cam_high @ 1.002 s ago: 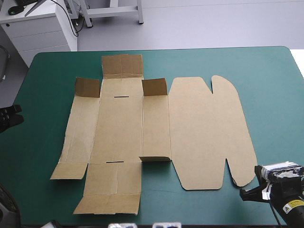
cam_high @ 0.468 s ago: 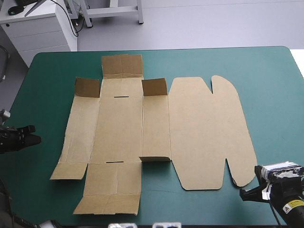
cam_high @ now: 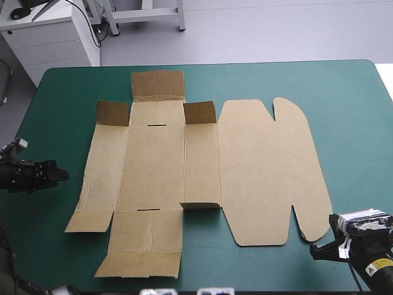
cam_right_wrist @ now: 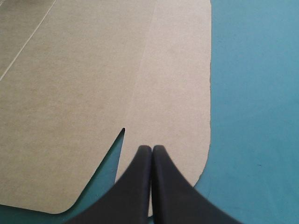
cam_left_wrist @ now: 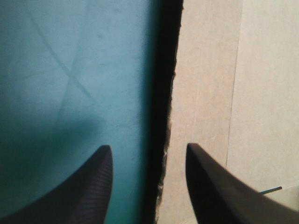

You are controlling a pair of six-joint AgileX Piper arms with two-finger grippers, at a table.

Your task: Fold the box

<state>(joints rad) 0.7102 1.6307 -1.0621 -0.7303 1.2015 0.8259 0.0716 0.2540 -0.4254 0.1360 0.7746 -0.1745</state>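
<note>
- the box (cam_high: 153, 166), a cut sheet of brown board, lies opened flat at the middle of the table's teal-green cover (cam_high: 350, 123), its long axis running from the table's left side to its right.
- the broad lid panel (cam_high: 264, 166), with a rounded ear at each end, points toward the right edge; the narrower strips lie toward the left.
- three short flaps (cam_high: 158, 85) along the far side stand tilted up off the cover (a small flap (cam_high: 199, 206) on the near side, by the lid's crease, is lifted a little too); the rest lies flat.
- the left gripper (cam_left_wrist: 148, 146) reaches in from the table's left side and points at the sheet's left edge, near it. its black fingers stand well parted and grip nothing: ahead of them the board's ragged edge runs up the gap, bare cover before one finger, board before the other.
- the right gripper (cam_right_wrist: 152, 148) sits at the sheet's near right corner, its fingers pressed together into a single point over the near ear (cam_right_wrist: 177, 93) of the lid; no board shows between them.
</note>
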